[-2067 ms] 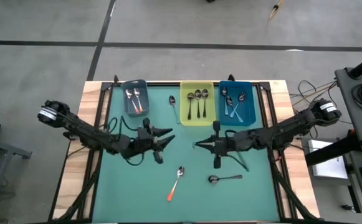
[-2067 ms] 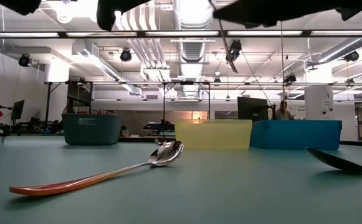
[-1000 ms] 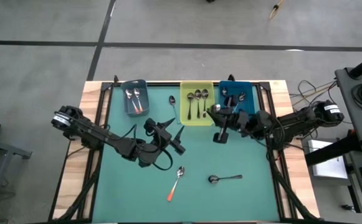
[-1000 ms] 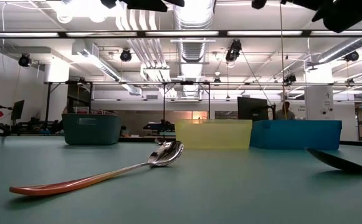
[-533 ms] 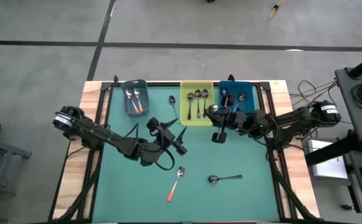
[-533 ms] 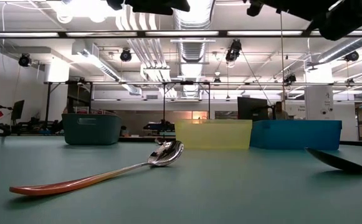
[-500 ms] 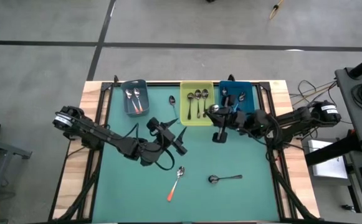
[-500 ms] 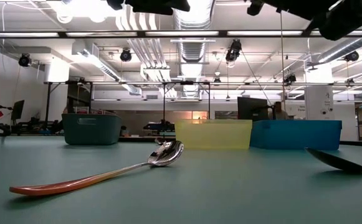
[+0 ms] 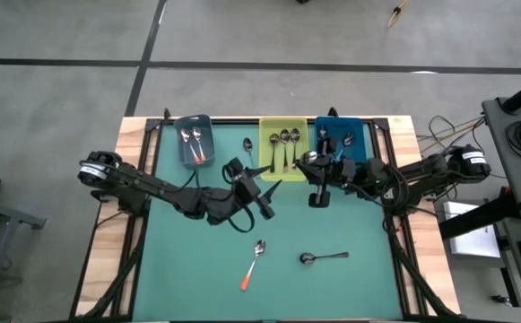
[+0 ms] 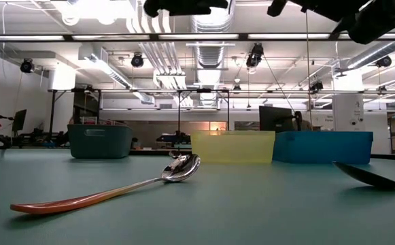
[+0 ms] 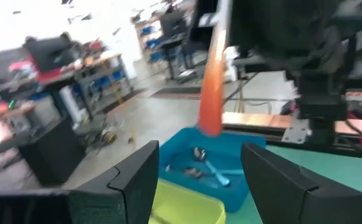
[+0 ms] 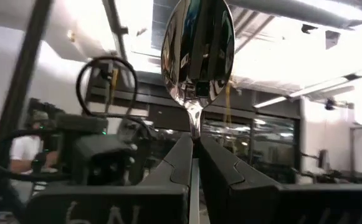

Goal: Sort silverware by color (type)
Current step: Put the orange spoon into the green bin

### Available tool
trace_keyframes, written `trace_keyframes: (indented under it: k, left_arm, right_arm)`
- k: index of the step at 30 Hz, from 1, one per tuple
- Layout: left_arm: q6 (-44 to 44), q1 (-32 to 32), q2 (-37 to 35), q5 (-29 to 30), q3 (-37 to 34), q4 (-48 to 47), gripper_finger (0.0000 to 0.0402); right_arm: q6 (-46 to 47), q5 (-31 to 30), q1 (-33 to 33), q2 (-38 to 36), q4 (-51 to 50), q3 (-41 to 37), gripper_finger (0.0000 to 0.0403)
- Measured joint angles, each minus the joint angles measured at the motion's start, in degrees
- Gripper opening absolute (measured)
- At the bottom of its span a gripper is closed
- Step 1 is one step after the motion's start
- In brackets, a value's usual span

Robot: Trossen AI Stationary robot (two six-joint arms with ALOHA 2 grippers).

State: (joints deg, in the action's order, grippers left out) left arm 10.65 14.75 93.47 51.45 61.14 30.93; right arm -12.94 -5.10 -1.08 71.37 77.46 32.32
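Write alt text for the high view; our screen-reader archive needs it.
Over a green table, the right gripper holds an orange spoon near three bins; the left gripper hangs open mid-table. Three spoons lie loose on the table.

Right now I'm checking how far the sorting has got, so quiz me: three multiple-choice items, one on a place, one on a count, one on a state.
1. Where does the loose orange-handled spoon lie?
A) in the grey bin
B) on the green mat
C) in the blue bin

2. How many spoons are in the yellow bin?
A) none
B) six
C) three

3. The right pincer is:
A) shut on a spoon
B) open and empty
C) shut on a bin's rim

Answers:
1 B: the high view shows it flat on the mat, away from the bins.
2 C: three bowls lie side by side there.
3 A: its wrist view shows the fingers pinching the spoon's neck.
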Motion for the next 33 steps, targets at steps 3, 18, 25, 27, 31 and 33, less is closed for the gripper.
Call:
trace_keyframes:
  k: [3,18,25,27,31,33]
  left_arm:
    - [5.7,-0.2,0.0,-1.6,0.0,4.2,0.0208]
    - [11.9,-5.0,2.7,-8.2,0.1,10.9,0.0208]
    - [15.3,-5.0,4.5,1.6,1.8,10.8,0.0208]
    - [16.1,-5.0,4.8,3.0,1.9,10.6,0.0203]
    - [16.4,-4.8,4.8,3.7,1.9,10.6,0.0173]
    - [17.1,-4.6,4.8,4.8,1.9,10.6,0.0151]
  right_arm:
    - [-2.5,-4.9,0.0,0.0,-0.6,0.0,0.0009]
    - [-5.1,-6.9,0.0,7.3,0.1,3.7,0.0009]
    - [-5.2,-6.9,0.0,12.2,0.8,6.8,0.0009]
    - [-5.2,-7.0,0.0,13.3,0.9,7.4,0.0009]
    - [-6.3,-7.7,0.0,14.7,0.8,8.4,0.0009]
    - [-7.6,-9.0,0.0,15.0,0.8,8.6,0.0009]
